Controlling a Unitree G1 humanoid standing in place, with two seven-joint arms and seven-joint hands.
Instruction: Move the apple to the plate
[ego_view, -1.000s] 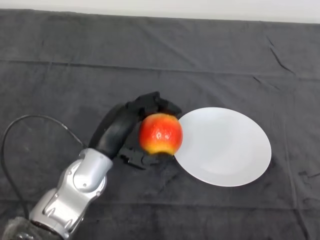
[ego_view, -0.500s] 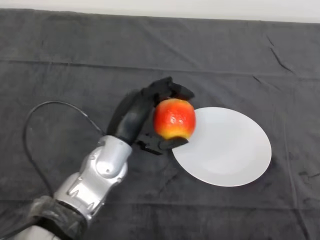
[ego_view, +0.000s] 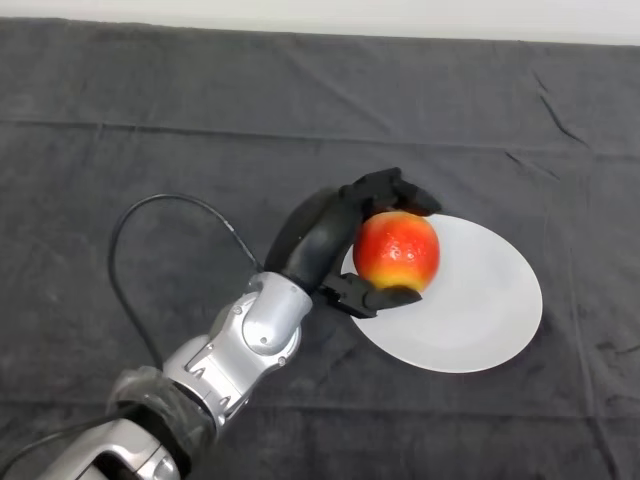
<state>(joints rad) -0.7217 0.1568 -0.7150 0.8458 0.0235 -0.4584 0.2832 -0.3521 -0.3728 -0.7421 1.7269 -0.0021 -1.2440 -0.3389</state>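
Note:
A red and yellow apple (ego_view: 397, 250) is held in my black left hand (ego_view: 340, 235), whose fingers curl over its top and whose thumb sits under it. The apple hangs over the left part of the white plate (ego_view: 480, 300), which lies on the dark cloth right of centre. My silver-grey arm reaches in from the lower left.
The dark cloth (ego_view: 200, 120) covers the whole table. A pale strip of the far edge (ego_view: 400, 18) runs along the top.
My hand has carried the apple to the right and a little away from me. It went from left of the plate's rim to over the plate's left part.

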